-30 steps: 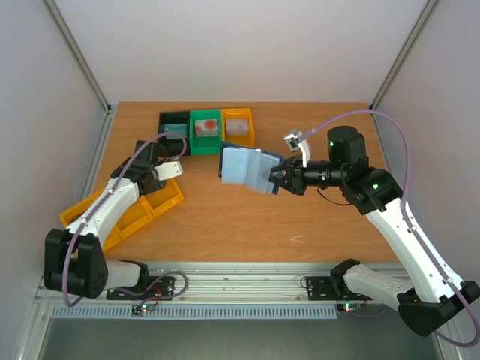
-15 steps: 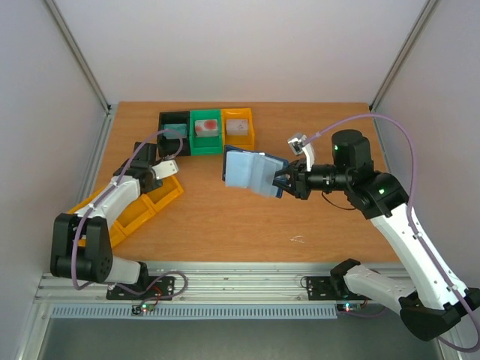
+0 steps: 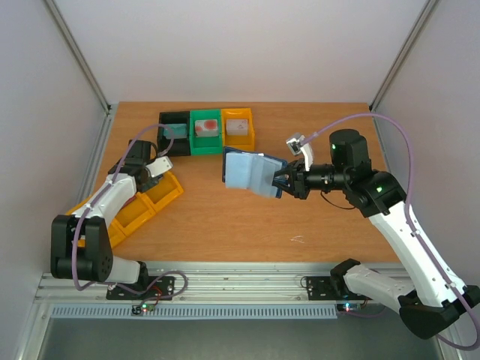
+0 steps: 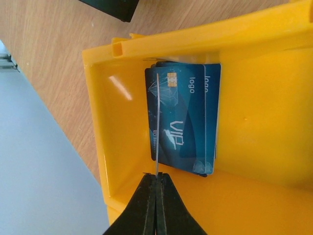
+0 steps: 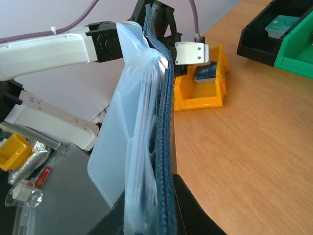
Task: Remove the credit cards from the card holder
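Observation:
My right gripper (image 3: 279, 182) is shut on the right edge of the slate-blue card holder (image 3: 247, 171) and holds it above the table's middle. The holder's pale inner pocket pages fan to the left. In the right wrist view the card holder (image 5: 161, 147) stands edge-on between the fingers of that gripper (image 5: 149, 205). My left gripper (image 4: 157, 177) is shut on a thin credit card (image 4: 157, 122), seen edge-on, over the yellow bin (image 4: 274, 29). Blue credit cards (image 4: 183, 117) lie flat in that bin. From above, the left gripper (image 3: 154, 166) hovers at the yellow bin (image 3: 161, 196).
A black bin (image 3: 174, 122), a green bin (image 3: 205, 129) and a small yellow bin (image 3: 238, 127) stand in a row at the back, each with something small inside. The long yellow bin runs diagonally along the left side.
The left gripper has moved left and slightly back, over the yellow bin, with the card still in it. The right gripper and the holder barely moved.

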`<state>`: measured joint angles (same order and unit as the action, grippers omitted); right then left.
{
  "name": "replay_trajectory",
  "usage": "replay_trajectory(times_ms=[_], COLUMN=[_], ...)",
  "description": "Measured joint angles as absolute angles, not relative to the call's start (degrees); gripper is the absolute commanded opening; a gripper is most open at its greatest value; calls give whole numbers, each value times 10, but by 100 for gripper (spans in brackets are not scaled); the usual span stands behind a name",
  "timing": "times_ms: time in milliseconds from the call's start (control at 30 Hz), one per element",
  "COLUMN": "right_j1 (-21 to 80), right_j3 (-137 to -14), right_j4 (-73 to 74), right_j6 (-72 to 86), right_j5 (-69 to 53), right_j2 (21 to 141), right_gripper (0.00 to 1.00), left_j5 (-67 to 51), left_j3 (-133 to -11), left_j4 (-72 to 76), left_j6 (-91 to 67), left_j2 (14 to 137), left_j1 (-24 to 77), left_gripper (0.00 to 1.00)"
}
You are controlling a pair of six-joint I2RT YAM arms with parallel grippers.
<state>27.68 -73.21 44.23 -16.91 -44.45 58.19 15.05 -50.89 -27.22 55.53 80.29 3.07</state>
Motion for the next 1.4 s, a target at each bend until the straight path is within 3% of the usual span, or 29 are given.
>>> replay_trajectory(times_ms=[300, 333, 400, 467, 800, 933, 1167, 1300, 1400], right_j1=[276, 276, 276, 276, 276, 276, 276, 276, 276], right_j3=[-732, -732, -732, -732, -732, -732, -733, -747, -760], right_j4=[443, 443, 443, 443, 442, 442, 449, 462, 460], right_j6=[-176, -176, -176, -176, -173, -169, -168, -168, -166], right_j5=[-448, -449, -449, -451, -464, -466, -464, -475, -488], right_j2=[593, 593, 593, 593, 593, 593, 593, 608, 628], right_gripper=[1, 1, 1, 1, 1, 1, 1, 1, 1], left_j5=[159, 158, 157, 159, 160, 137, -10, -184, -347], left_j3=[-474, -469, -458, -444, -434, -457, -611, -656, -645], left_j4=[-195, -188, -173, -158, -104, -168, -351, -411, -439], left_j6=[560, 562, 568, 580, 605, 587, 493, 441, 402], left_j2=[828, 830, 832, 835, 834, 816, 720, 593, 491], left_j1=[28, 28, 28, 27, 27, 26, 26, 25, 25], left_gripper=[1, 8, 37, 52, 60, 67, 83, 93, 93])
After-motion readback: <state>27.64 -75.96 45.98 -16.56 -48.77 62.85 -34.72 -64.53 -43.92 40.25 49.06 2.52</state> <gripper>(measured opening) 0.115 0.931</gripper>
